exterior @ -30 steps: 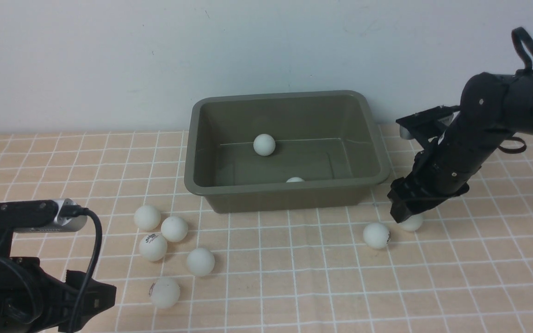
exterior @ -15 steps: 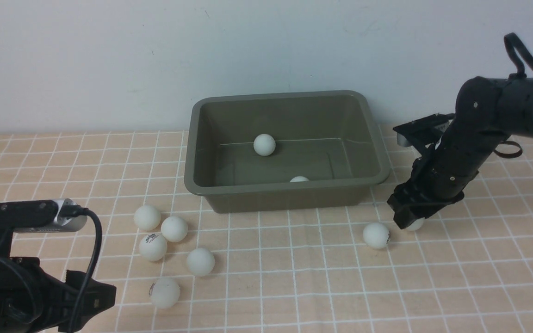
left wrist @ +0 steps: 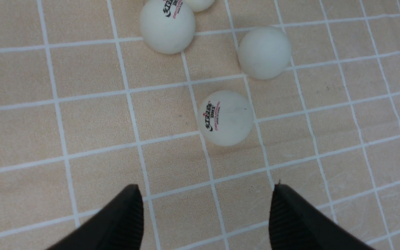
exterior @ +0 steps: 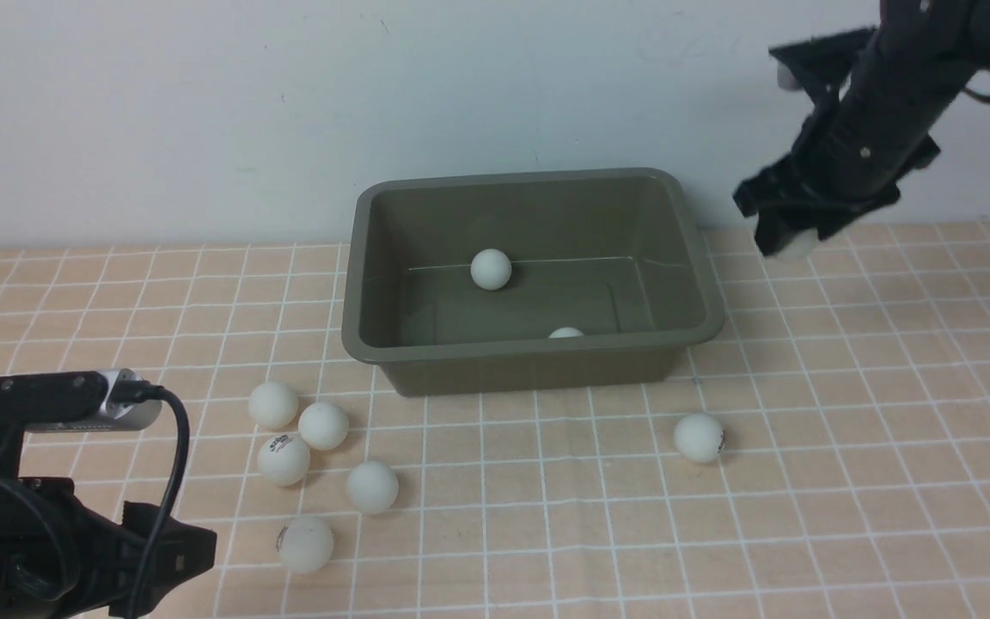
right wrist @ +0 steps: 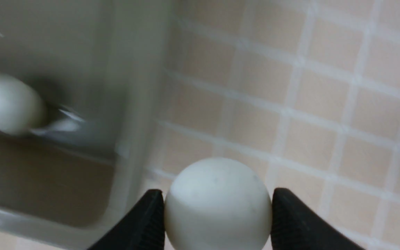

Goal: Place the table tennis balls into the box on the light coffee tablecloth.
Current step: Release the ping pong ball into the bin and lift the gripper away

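Right gripper: closed on one white ball, which is clamped between the two black fingertips. The right arm stands high at the far right. Its forearm slopes down toward the box and the gripper points downward. In the right wrist view, the held ball hangs over the tablecloth, just outside the box's right wall. That view is blurred.

Left gripper: jaws wide apart, nothing between them. The left arm sits low at the near left corner, with the gripper aimed down at the cloth. A ball with a printed logo lies ahead of the fingertips, clear of both.

Count of balls, nine in all:
- One in the right gripper.
- Two in the box: one at the back of the floor, and one against the near wall, mostly hidden by the rim.
- Five in a loose cluster on the cloth in front of the box's left end. Logos are visible on two of these.
- One alone on the cloth in front of the box's right end.

Box: one, olive green, upright on the checked cloth by the wall.
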Robot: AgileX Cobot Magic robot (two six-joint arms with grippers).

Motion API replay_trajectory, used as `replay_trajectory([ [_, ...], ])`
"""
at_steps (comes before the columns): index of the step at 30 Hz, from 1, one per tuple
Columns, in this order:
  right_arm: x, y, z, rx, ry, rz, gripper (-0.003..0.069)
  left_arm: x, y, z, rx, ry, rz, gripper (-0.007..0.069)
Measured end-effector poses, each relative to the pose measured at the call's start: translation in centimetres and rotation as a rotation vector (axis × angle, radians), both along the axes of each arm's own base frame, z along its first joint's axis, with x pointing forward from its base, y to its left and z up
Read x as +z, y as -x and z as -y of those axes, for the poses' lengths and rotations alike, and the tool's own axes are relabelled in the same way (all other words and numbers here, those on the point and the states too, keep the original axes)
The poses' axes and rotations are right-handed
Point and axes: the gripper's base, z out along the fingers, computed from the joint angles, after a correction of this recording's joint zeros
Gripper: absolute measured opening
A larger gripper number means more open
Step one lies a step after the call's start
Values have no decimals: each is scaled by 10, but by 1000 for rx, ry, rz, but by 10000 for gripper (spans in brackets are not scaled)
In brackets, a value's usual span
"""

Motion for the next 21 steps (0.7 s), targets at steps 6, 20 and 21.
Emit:
replay_trajectory([
  [6,21,5,-54,168,-192,69,357,2,-1,2,28,44,7,406],
  [20,-51,-15,-80,118,-190,-71,357,2,-2,2,29,55,13,406],
  [21,-51,-15,-81,116,-194,-69,357,2,-2,2,29,55,13,406],
])
